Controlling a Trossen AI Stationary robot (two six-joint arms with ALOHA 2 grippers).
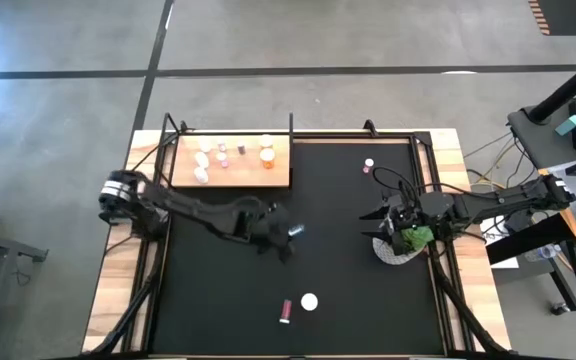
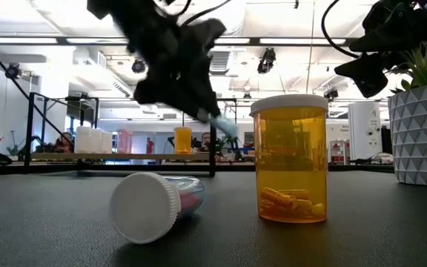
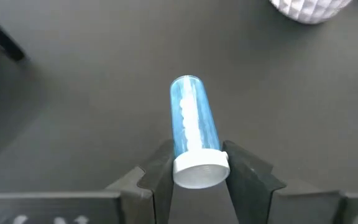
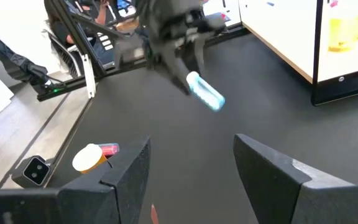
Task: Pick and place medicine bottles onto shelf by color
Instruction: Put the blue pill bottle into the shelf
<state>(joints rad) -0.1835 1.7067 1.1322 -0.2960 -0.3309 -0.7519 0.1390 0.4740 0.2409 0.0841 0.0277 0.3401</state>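
My left gripper (image 1: 286,233) is over the middle of the black mat, shut on a blue-teal medicine bottle (image 3: 193,121) with a white cap. It also shows in the low view (image 2: 224,126) and the right wrist view (image 4: 205,91). My right gripper (image 4: 191,168) is open and empty beside the white plant pot (image 1: 398,247). The light-wood shelf (image 1: 280,172) lies at the far left and carries several bottles. An orange bottle (image 2: 290,159) stands upright near the front edge. A pink bottle (image 2: 154,204) lies on its side beside it. Another pink bottle (image 1: 369,163) stands at the far right. My left gripper pinches the blue-teal bottle at its white cap end (image 3: 201,169) between the two fingers (image 3: 157,177). The body sticks out beyond the fingertips, along the fingers. The bottle is lifted clear of the mat and slants downward, cap end uppermost.
The white faceted pot with a green plant (image 2: 421,133) stands at the mat's right side, under my right arm. A black frame rail (image 1: 291,128) runs along the shelf's right edge. The mat between the two grippers is bare.
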